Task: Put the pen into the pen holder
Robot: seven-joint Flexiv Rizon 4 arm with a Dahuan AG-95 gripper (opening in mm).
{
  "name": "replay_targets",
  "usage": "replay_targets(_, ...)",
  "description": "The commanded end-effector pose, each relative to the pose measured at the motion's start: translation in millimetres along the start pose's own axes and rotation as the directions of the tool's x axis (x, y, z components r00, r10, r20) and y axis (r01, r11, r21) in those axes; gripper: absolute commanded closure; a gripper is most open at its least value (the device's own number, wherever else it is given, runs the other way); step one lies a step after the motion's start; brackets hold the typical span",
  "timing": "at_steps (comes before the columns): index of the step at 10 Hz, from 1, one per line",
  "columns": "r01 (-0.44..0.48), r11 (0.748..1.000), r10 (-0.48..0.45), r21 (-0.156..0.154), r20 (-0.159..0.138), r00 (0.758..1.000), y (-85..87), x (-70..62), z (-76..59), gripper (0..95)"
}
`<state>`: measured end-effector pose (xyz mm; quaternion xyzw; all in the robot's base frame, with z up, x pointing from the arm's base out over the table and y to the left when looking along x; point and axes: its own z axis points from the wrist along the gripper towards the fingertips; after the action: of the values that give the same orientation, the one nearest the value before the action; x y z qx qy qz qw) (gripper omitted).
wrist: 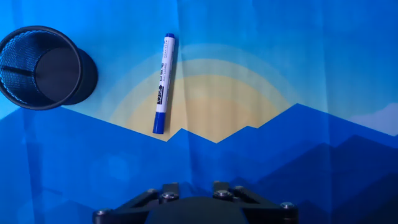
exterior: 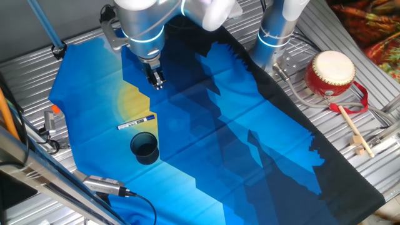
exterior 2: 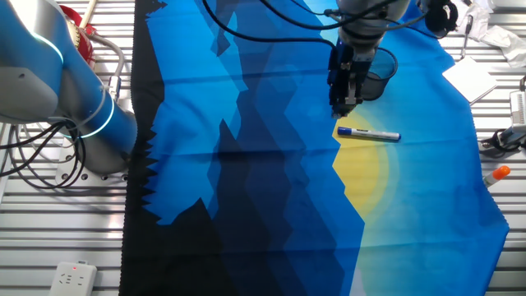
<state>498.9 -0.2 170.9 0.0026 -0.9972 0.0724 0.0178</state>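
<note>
The pen (exterior: 136, 123) is a slim white marker with a dark label band and a blue tip. It lies flat on the yellow sun patch of the blue cloth, and also shows in the other fixed view (exterior 2: 367, 134) and the hand view (wrist: 163, 83). The pen holder (exterior: 144, 147), a dark mesh cup, stands upright just beside the pen, apart from it; it shows in the hand view (wrist: 43, 67) and is partly behind the hand in the other fixed view (exterior 2: 380, 74). My gripper (exterior: 156, 80) hangs above the cloth, short of the pen, empty, jaws slightly apart (exterior 2: 345, 107) (wrist: 194, 186).
A red-and-cream drum (exterior: 331, 74) and a pale wooden drumstick (exterior: 353, 128) lie on the metal table off the cloth's far side. The arm's base (exterior: 275, 31) stands at the cloth's edge. Cables and a small orange item (exterior 2: 496, 174) lie near the cloth's border.
</note>
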Motion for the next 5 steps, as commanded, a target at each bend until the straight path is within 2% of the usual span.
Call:
replay_targets(1, 0.005, 1.000, -0.005, -0.005, -0.011, 1.000, 0.5, -0.8, 0.0, 95.0)
replay_targets(5, 0.024, 1.000, -0.024, -0.005, -0.010, 1.000, 0.9, -0.1, -1.0, 95.0)
